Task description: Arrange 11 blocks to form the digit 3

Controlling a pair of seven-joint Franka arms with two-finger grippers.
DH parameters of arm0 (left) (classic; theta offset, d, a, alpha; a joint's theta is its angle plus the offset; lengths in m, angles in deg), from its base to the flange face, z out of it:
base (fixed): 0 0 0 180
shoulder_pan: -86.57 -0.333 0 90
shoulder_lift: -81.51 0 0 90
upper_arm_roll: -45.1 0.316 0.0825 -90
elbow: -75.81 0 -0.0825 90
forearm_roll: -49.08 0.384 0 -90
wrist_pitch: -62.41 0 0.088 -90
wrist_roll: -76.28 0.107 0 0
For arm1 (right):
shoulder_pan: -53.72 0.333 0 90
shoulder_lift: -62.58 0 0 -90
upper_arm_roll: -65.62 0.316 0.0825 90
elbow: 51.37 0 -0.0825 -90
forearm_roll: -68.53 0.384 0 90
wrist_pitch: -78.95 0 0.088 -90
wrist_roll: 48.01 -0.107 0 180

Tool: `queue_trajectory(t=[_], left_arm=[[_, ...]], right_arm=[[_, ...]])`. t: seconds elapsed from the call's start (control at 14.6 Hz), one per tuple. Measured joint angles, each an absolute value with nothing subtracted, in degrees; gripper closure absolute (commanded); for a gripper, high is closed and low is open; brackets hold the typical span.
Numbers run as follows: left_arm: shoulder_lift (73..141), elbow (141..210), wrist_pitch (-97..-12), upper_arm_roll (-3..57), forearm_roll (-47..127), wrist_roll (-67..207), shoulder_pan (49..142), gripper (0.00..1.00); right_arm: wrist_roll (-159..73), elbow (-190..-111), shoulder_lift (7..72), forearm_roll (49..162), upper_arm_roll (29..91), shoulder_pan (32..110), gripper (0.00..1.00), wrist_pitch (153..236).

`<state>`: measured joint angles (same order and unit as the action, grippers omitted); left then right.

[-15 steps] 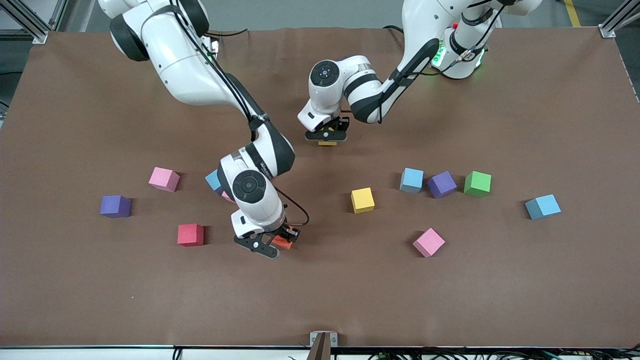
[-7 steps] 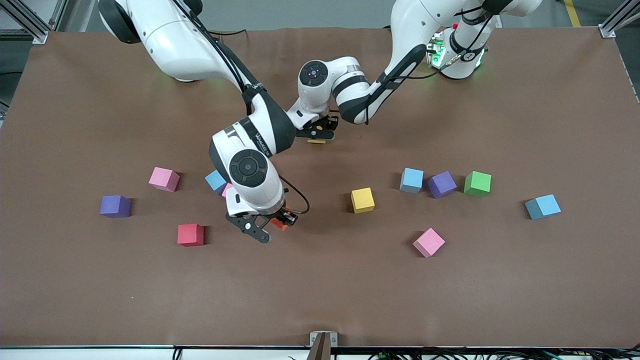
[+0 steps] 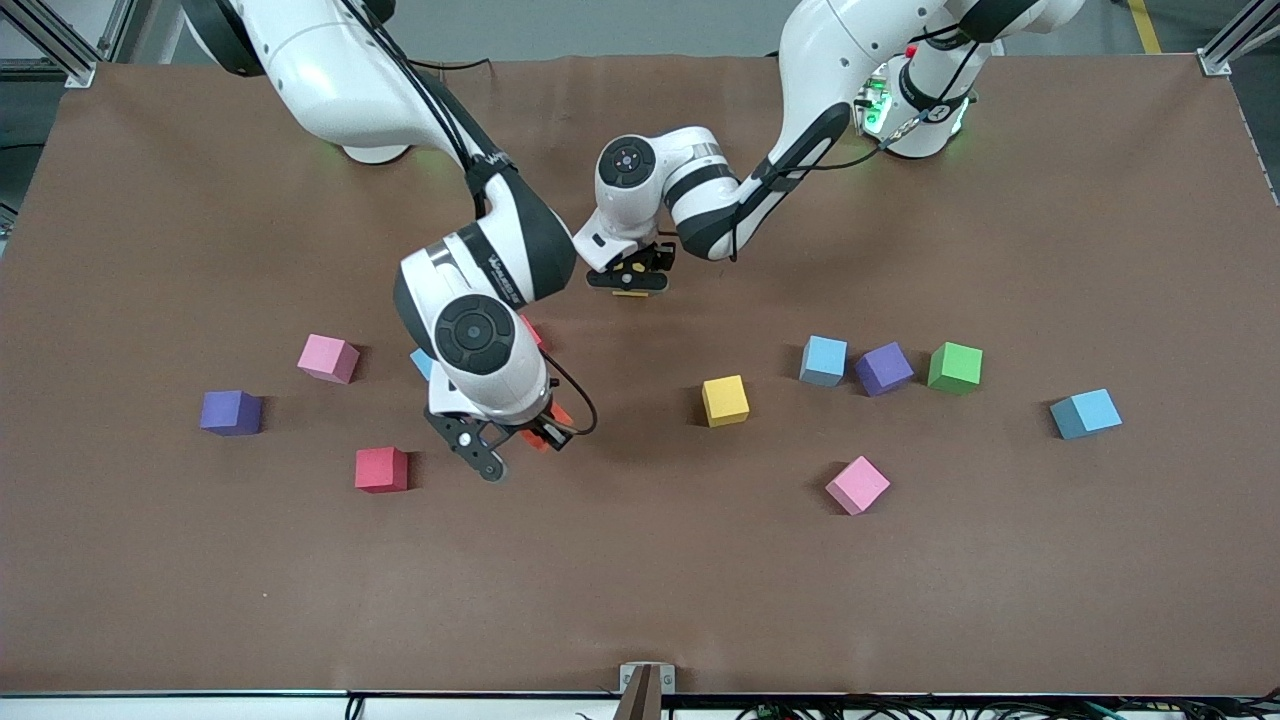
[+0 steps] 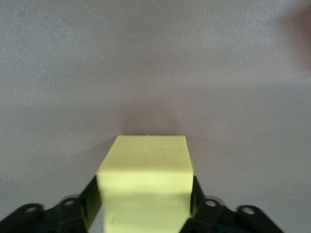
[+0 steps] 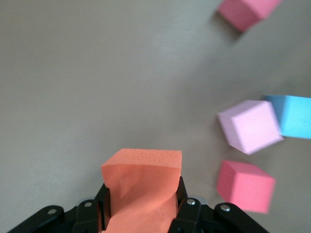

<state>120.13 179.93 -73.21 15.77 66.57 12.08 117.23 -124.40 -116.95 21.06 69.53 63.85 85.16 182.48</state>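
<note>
Meanwhile, 1 matte foam cube is carried above the brown table (image 3: 1100, 200). An orange block (image 5: 142, 184) is pinched, visibly squashed, between the closed fingers of the right gripper (image 3: 515, 445) over bare cloth beside a red block (image 3: 381, 469). A yellow block (image 4: 146, 187) is being released by the left gripper (image 3: 628, 282) on open tabletop.

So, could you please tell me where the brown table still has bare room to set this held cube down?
The widest bare stretch of the brown table lies nearer the front camera than the red cube and the pink cube. It is crowded around the touching light blue cube and purple cube, with the green cube beside them.
</note>
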Motion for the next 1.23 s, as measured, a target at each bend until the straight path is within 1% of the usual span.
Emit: queue_trajectory(t=[0.14,0.27,0.41,0.62,0.68,0.82,1.03,1.09,1.23], left_arm=[[120.26,179.61,-73.21,15.92,66.69,12.05,116.94,0.00],[120.10,179.04,-73.20,15.95,66.74,12.01,116.36,0.00],[118.67,177.99,-71.82,15.93,66.75,11.94,114.95,0.00],[114.42,175.66,-68.53,15.95,66.75,11.88,111.07,0.00],[113.45,174.78,-67.95,15.97,66.75,11.90,109.36,0.00],[113.16,173.11,-67.61,16.07,66.76,12.22,106.15,0.00],[115.96,170.57,-67.62,16.43,66.82,15.24,102.18,0.00],[117.24,169.65,-67.68,16.99,66.83,16.66,101.44,0.00],[119.37,167.56,-67.75,19.01,66.83,19.22,100.84,0.00]], right_arm=[[-127.31,-118.34,24.39,69.55,63.85,84.82,1.00,178.20],[-128.43,-121.46,28.56,69.56,63.84,84.74,1.00,176.01],[-128.67,-126.66,33.27,69.58,63.80,84.48,1.00,175.56],[-131.34,-135.71,39.17,71.06,63.76,84.21,1.00,176.93],[-133.35,-139.03,40.82,72.29,63.82,84.22,1.00,178.89],[-138.88,-147.98,44.46,73.66,64.46,84.45,1.00,185.98],[-152.20,-163.90,49.87,74.12,68.53,85.06,1.00,199.17],[-157.57,-167.92,51.02,74.11,70.07,85.35,1.00,202.40],[-165.93,-172.07,52.30,74.10,72.30,85.75,1.00,205.12]])
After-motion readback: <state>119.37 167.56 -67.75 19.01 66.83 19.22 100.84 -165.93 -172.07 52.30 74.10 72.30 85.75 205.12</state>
